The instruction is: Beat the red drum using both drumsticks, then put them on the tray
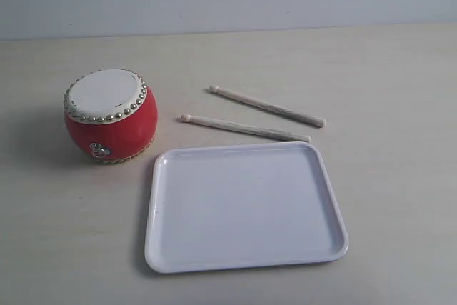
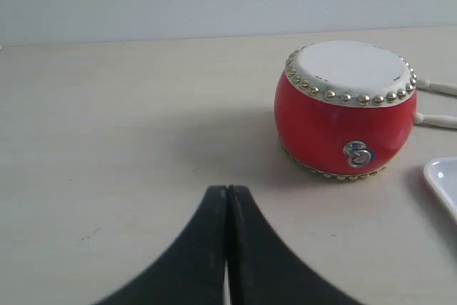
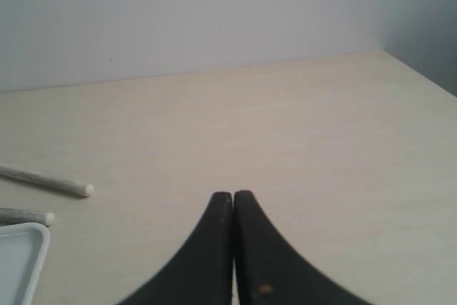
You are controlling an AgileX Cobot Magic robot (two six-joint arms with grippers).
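The red drum (image 1: 111,114) is seen at the left of the table (image 1: 385,69), skin top facing up, brass studs ringed around the top edge and the base. A small metal ring handle is seen on its side, facing the exterior camera.

Right of the drum, two sticks are laid flat on the table, apart from the drum and from each other, roughly parallel. The far drumstick (image 1: 266,106) is set slanted, rounded tip toward the drum. The near drumstick (image 1: 245,128) is laid the same way, just beyond the far rim of the tray (image 1: 243,149). Whether its thick end touches that rim cannot be told. Neither stick is held.

The tray is placed in front of the sticks, right of the drum and close to it but not touching.

In the left wrist view the left gripper (image 2: 227,189) is shown with black fingers pressed together, nothing between them, held apart from the drum (image 2: 344,108). The two stick tips are glimpsed past the drum, and a tray corner (image 2: 444,180) at the frame edge.

In the right wrist view the right gripper (image 3: 233,194) is likewise pinched closed on nothing, over bare table. The thick stick ends (image 3: 46,180) and a tray corner (image 3: 21,255) are caught at the frame edge, well apart from the fingers
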